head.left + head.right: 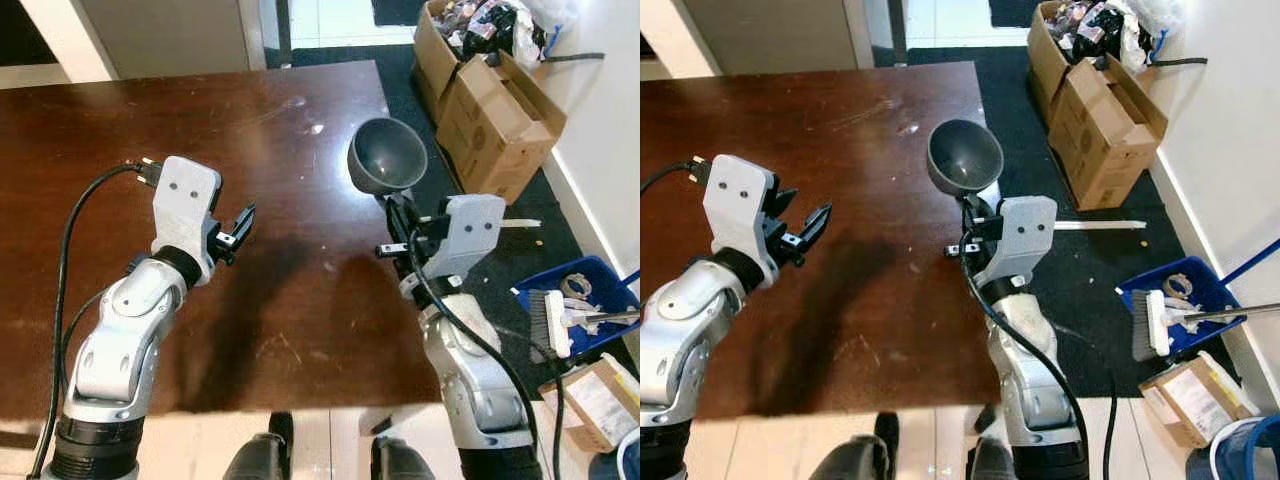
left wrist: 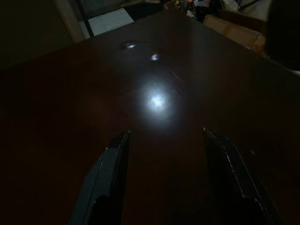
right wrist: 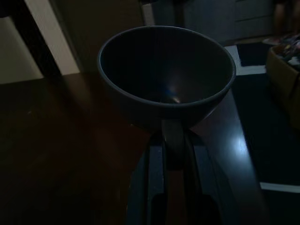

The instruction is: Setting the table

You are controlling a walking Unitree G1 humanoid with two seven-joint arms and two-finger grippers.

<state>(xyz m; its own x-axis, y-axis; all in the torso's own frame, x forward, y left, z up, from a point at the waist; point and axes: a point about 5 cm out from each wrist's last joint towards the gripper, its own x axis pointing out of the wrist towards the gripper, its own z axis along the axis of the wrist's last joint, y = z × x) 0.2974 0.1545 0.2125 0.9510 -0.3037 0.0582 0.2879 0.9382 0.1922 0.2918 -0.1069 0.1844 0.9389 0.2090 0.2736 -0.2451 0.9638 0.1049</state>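
A dark grey bowl (image 1: pixel 386 155) hangs above the right edge of the dark wooden table (image 1: pixel 150 120), tilted so its inside faces me. My right gripper (image 1: pixel 397 205) is shut on the bowl's handle, which sits pinched between the two black fingers. My left gripper (image 1: pixel 240 226) hovers over the middle of the table, open and holding nothing. In the left wrist view its two fingers (image 2: pixel 115 159) stand apart above bare, glossy wood.
Right of the table lies a dark rug (image 1: pixel 520 250) with open cardboard boxes (image 1: pixel 495 110) full of clutter. A blue bin (image 1: pixel 585 305) with a brush and a small box (image 1: pixel 600 400) stand at the right, by the white wall.
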